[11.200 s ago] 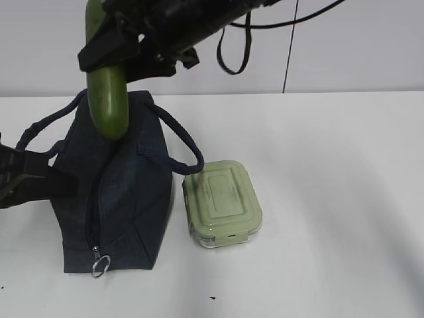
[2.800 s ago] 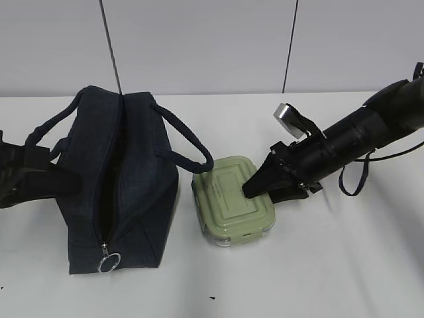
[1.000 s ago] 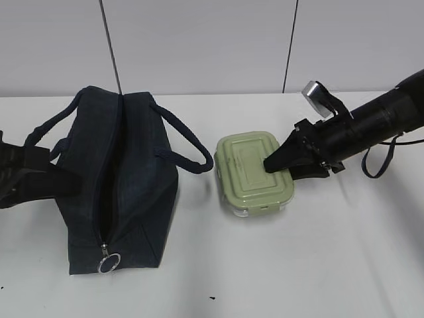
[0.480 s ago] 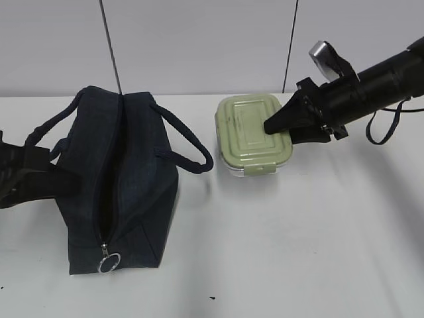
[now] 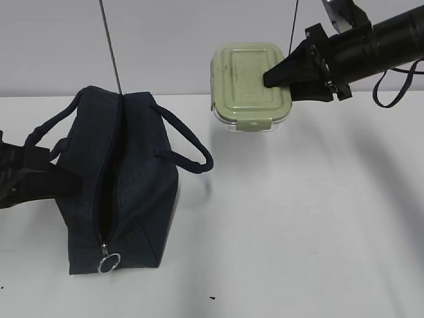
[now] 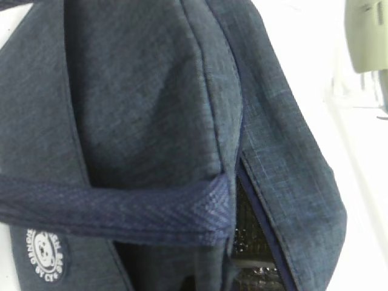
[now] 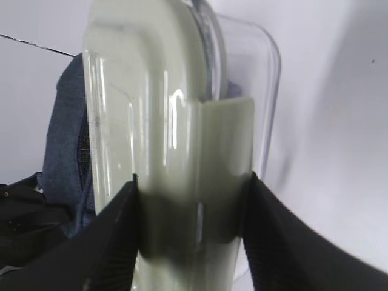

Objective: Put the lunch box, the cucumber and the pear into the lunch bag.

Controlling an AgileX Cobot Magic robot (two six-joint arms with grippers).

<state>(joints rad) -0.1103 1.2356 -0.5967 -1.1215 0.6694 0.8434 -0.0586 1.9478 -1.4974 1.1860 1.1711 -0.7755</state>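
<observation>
The box [image 5: 250, 89] hangs in the air above the table [image 5: 318, 218], up and to the right of the bag [image 5: 116, 185] and well apart from it. Its green lid faces the exterior camera, and the box is held roughly flat, lid up; its long axis runs roughly up and down in that view, leaning a little. The right gripper [image 5: 275, 74] has it by the right-hand long side, the jaws partly apart and clamped across lid and base.

The bag stands on the table at the left, its long axis running from the back wall toward the camera. The zipper slit along the top is parted, and the ring pull [image 5: 107, 264] hangs at the near end. Two loop handles show, one on each side.

Counted: one box, one bag, two arms. No cucumber or pear can be seen in any view.

The right wrist view shows the box [image 7: 176, 151] edge-on: pale lid to the left, clear base to the right, a lid clip between the two dark fingers [image 7: 115, 236]. The bag [image 7: 66, 145] shows behind it.

The left wrist view is filled by the bag's fabric [image 6: 145, 109], a handle strap [image 6: 115, 212], a white round logo [image 6: 43, 253], and a sliver of the box [image 6: 367, 33] at the top right. The left gripper [image 5: 46, 179] is closed, at the bag's left side by the handle; what it pinches cannot be made out.
</observation>
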